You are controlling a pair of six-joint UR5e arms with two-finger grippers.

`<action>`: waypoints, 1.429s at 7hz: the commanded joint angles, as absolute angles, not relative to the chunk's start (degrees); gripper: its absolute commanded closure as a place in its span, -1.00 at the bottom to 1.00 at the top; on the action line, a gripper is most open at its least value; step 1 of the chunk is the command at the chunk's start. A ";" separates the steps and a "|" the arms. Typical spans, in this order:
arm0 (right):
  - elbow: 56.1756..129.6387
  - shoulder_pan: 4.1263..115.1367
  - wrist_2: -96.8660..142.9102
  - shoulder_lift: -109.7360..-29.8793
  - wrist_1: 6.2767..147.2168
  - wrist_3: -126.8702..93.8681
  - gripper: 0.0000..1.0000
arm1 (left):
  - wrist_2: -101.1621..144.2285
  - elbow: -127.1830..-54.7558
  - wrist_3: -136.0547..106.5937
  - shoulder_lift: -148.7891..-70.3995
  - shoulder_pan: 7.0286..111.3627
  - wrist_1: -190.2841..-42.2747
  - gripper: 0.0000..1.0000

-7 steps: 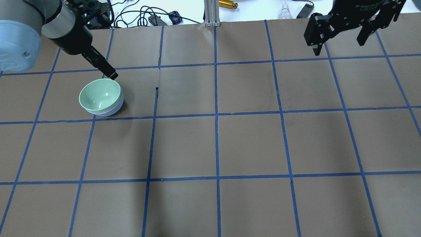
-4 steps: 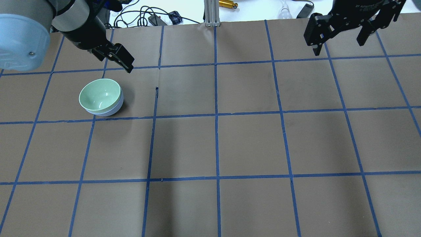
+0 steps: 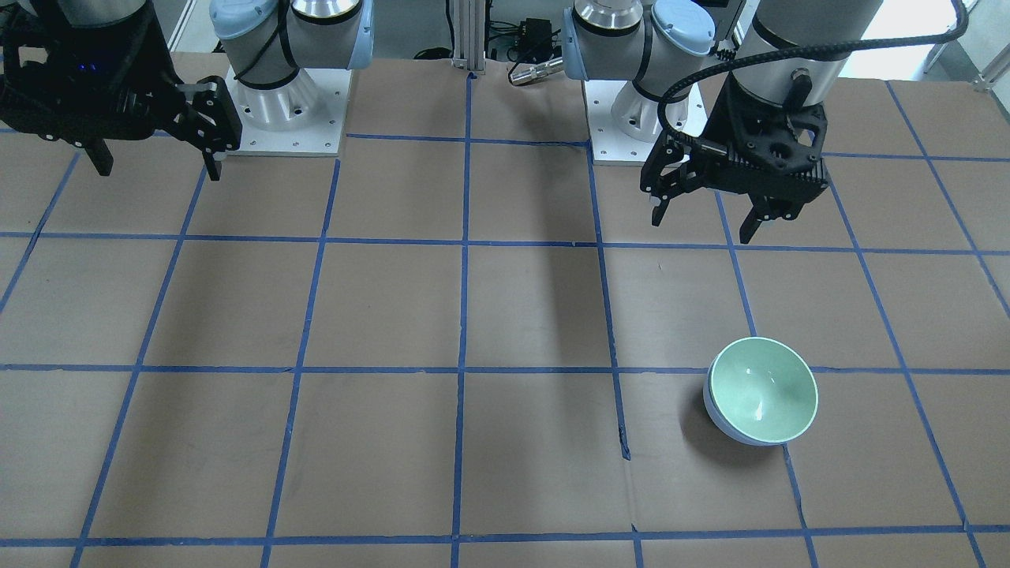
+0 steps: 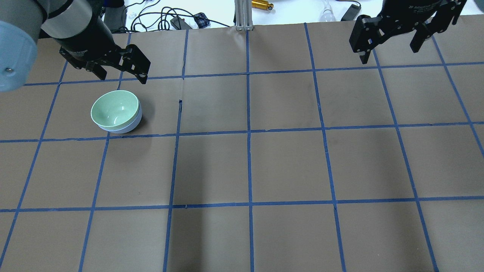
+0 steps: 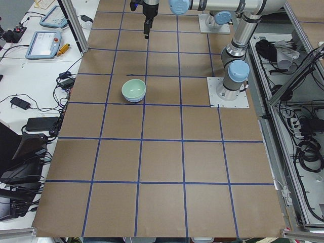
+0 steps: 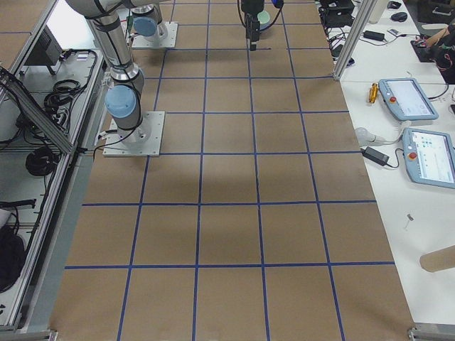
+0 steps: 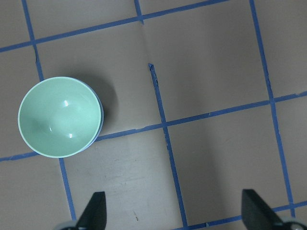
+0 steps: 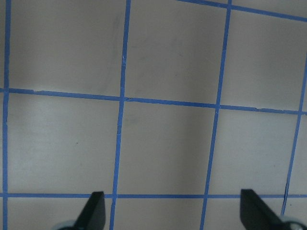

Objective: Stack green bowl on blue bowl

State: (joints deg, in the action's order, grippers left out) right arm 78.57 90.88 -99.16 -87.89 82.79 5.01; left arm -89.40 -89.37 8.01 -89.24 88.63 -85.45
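The left gripper (image 4: 121,77), jaws wide (and empty), has rotated and risen; the green bowl (image 4: 114,109) stays nested in the blue bowl (image 4: 127,129).

Probably a robotics lab: teach pendants (image 6: 408,99), cables (image 5: 308,152).

Straight beneath my left gripper (image 4: 121,77) lies bare paper-covered table (image 4: 287,166), so I have a plain vertical drop there. The one obstacle near it is the green bowl (image 4: 115,107) nested in the blue bowl (image 4: 129,127), standing below the fingertips and off to one side (apart, nothing touching). Under my right gripper (image 4: 389,54), its wrist view shows flat gridded paper. Beyond the left gripper, past the table's far edge, cables (image 4: 159,17) and an aluminium post (image 4: 242,15) crowd the way.
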 commanded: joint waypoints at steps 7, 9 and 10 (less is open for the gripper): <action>78.57 90.88 -99.14 -87.89 82.79 5.01 -1.00 | -89.30 -87.63 1.32 -86.92 90.26 -90.35 -1.00; 78.57 90.88 -99.23 -87.89 82.79 5.01 -1.00 | -89.30 -87.71 1.32 -87.27 90.26 -90.35 -1.00; 78.57 90.88 -99.14 -87.89 82.79 5.01 -1.00 | -89.30 -87.71 1.32 -87.54 90.26 -90.35 -1.00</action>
State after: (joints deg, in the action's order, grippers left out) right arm 78.57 90.88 -99.18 -87.89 82.79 5.01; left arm -89.30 -87.74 1.34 -87.26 90.25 -90.35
